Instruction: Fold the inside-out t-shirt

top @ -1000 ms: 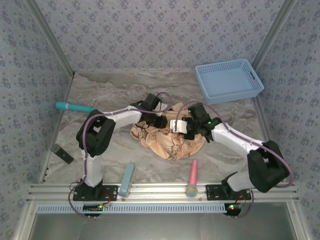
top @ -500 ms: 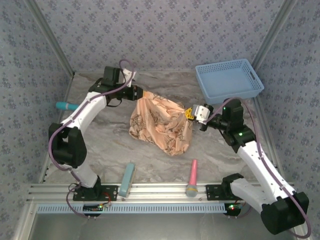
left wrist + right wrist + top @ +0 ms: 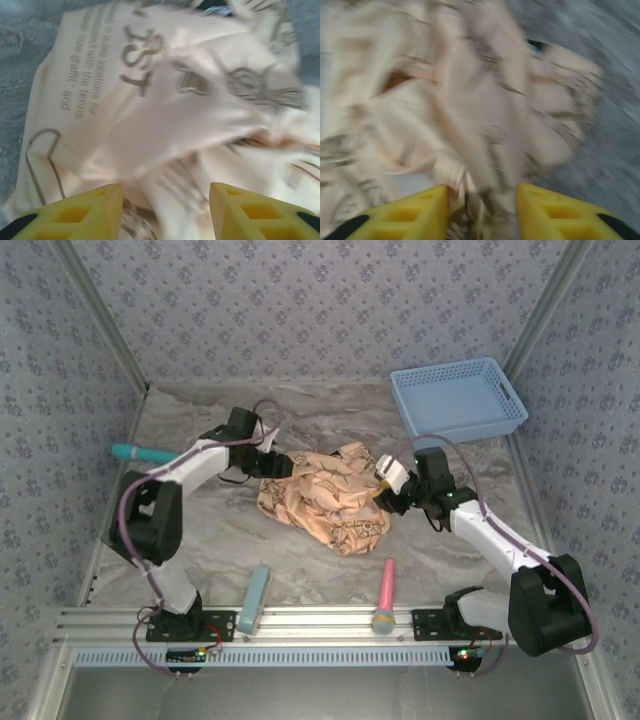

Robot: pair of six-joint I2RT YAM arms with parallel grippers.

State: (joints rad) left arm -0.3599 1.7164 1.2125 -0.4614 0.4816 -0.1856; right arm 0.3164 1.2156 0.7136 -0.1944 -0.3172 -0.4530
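Observation:
The inside-out t-shirt [image 3: 325, 495] lies crumpled in a peach-tan heap with brown print at the middle of the table. My left gripper [image 3: 275, 462] is at the heap's left edge. In the left wrist view its yellow fingers stand well apart, open [image 3: 166, 200], with the cloth [image 3: 165, 100] spread under and beyond them. My right gripper [image 3: 383, 483] is at the heap's right edge. Its fingers are also apart, open [image 3: 482, 205], and a bunch of blurred cloth [image 3: 445, 100] lies between them. The dark neck label seems to show at the heap's far edge.
A blue basket [image 3: 460, 400] stands at the back right. A teal-handled tool [image 3: 150, 453] lies at the left under the left arm. A light blue bar [image 3: 255, 598] and a pink brush [image 3: 385, 595] lie near the front rail.
Half a second ago both grippers held the shirt up and stretched apart. Now the arms have risen, the shirt rests in a heap, and both jaws stand apart.

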